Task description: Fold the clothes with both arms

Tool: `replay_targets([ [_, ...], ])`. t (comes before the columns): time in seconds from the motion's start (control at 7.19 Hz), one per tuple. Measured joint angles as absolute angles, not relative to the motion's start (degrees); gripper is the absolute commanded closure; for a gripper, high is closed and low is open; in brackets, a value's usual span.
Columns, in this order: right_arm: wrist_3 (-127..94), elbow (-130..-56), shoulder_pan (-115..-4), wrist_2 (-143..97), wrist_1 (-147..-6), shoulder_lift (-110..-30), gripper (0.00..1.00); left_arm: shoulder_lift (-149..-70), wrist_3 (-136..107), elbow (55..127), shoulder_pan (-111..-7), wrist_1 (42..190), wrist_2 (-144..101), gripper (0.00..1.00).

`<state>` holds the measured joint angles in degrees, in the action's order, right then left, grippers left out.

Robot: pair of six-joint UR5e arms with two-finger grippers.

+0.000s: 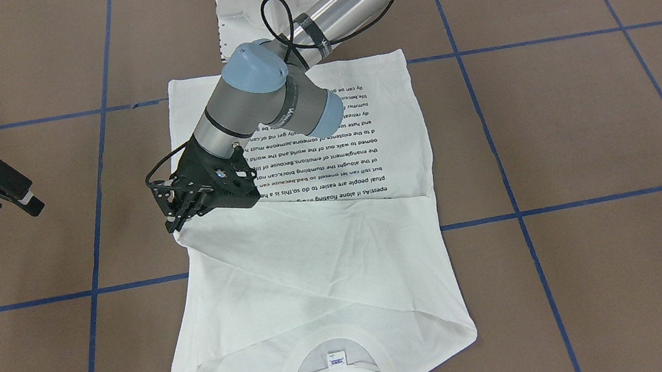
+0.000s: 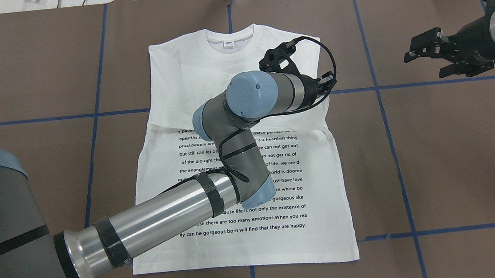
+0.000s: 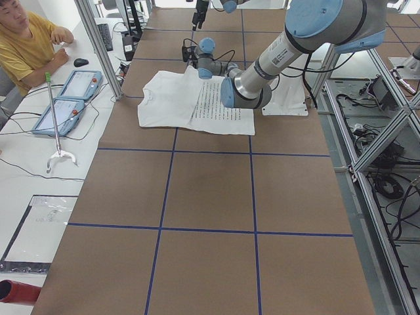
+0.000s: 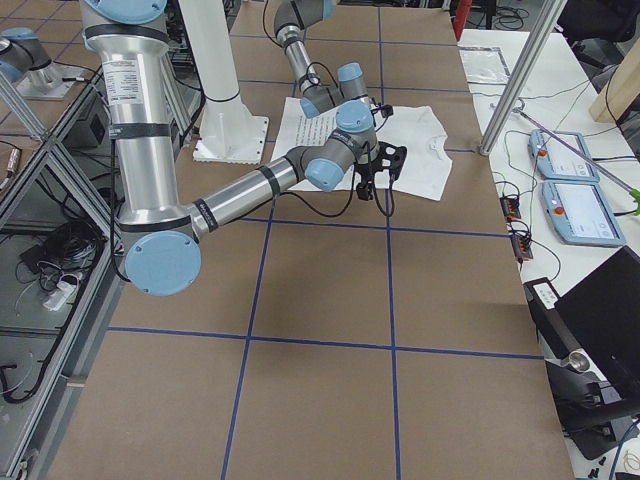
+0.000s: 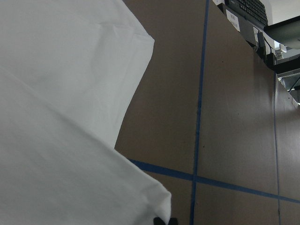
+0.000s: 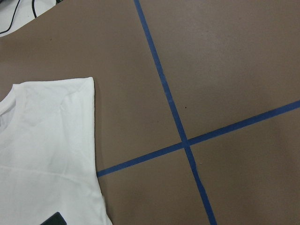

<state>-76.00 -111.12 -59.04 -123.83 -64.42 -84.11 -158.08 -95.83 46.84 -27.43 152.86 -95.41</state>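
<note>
The T-shirt [image 1: 319, 280] lies flat at the middle of the table [image 1: 591, 127], print up, collar away from me. My left pincer [image 1: 173, 217], stretched across to its right-hand edge, looks clamped on the folded-over sleeve [image 1: 284, 226]. Pulling further could drag the body askew, since my right pincer [image 1: 16, 205], spread apart, hangs well clear and pins nothing.

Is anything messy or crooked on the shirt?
A little. The T-shirt lies flat, but its sleeves are folded in slantwise across the chest, leaving diagonal creases and hiding the top lines of the black text. The left gripper is at that fold's edge. Nothing looks torn or spilled.
</note>
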Motion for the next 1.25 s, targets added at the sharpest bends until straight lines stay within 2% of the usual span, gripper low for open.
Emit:
replay_targets([
  [0.42, -79.17, -111.80, -57.35, -123.73, -64.40, -84.09, 0.00, -157.51, -96.39, 49.18, -28.31, 152.48, -95.83, 0.23],
  [0.56, -82.84, -112.78, -54.96, -123.42, -64.34, -84.18, 0.00, -155.41, -96.47, 53.15, -29.40, 150.28, -97.56, 0.24],
  [0.83, -94.78, -116.23, -46.28, -118.59, -64.32, -84.74, 0.00, -144.97, -95.74, 67.36, -32.18, 142.66, -104.81, 0.24],
  [1.11, -106.96, -120.64, -32.01, -106.43, -64.68, -87.44, 0.01, -132.61, -88.44, 81.21, -34.67, 135.91, -109.16, 0.00],
  [1.25, -111.78, -122.18, -24.19, -99.32, -65.01, -88.90, 0.01, -127.20, -84.98, 86.80, -35.75, 133.26, -110.53, 0.00],
])
